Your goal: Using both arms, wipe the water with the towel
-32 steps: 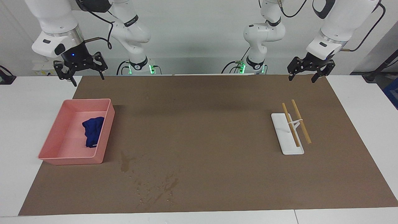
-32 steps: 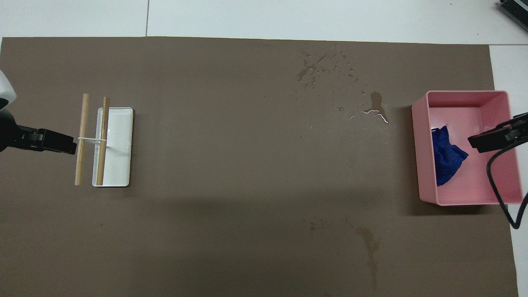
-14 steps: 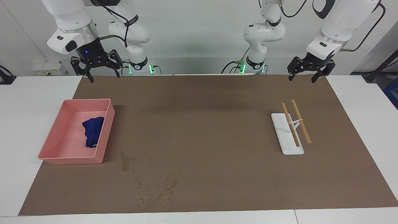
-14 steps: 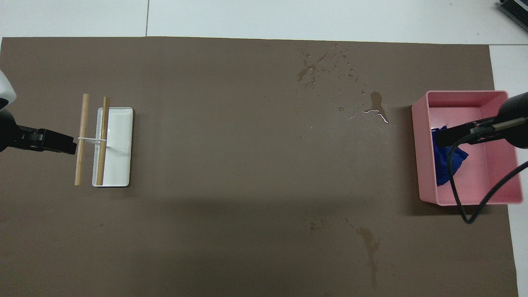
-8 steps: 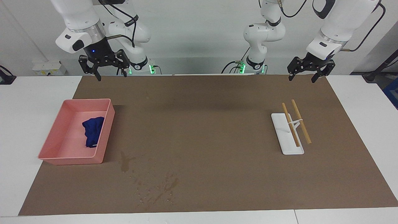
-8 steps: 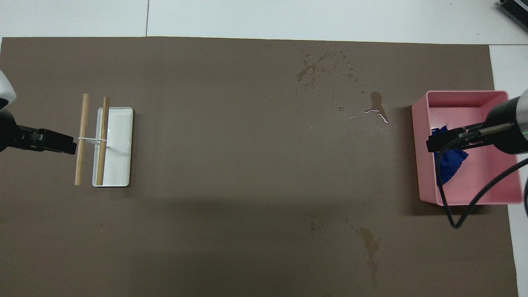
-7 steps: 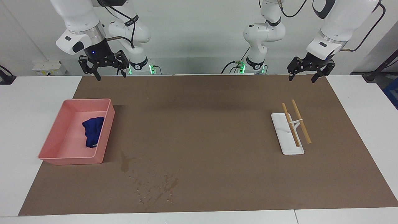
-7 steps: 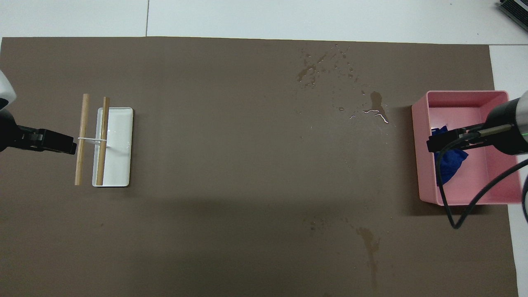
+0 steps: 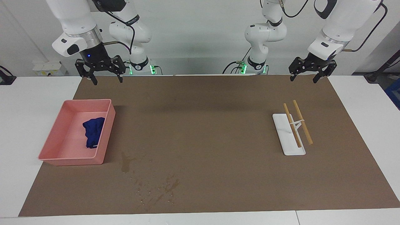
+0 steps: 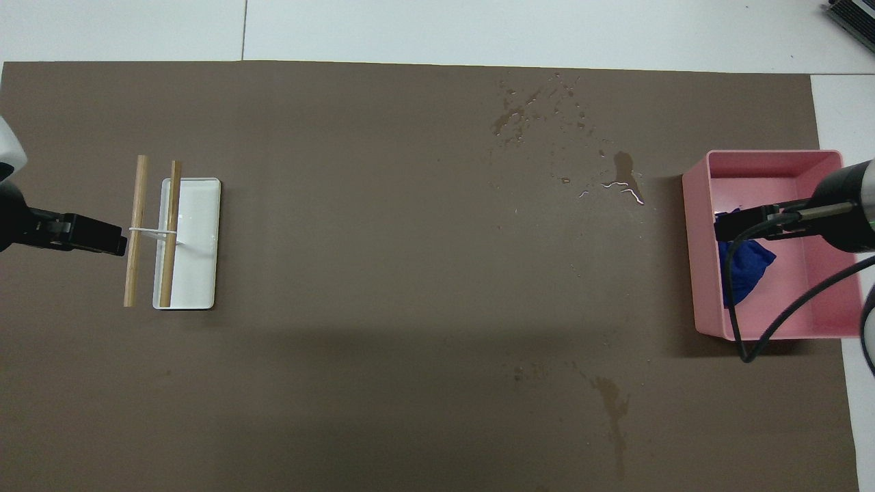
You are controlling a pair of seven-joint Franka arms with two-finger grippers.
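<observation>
Crumpled dark-blue cloth towel (image 9: 92, 132) in pink plastic bin (image 9: 50, 141); scattered wet water blotches (image 9: 156, 184) on brown mat (image 9: 203, 109), beside the bin. Right gripper (image 9: 104, 80) raised over the bin, fingers spread, empty. Left gripper (image 9: 302, 78) likewise spread, empty, waiting over mat edge.

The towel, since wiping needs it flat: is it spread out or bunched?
Bunched: the towel lies crumpled in a heap inside the pink bin.
</observation>
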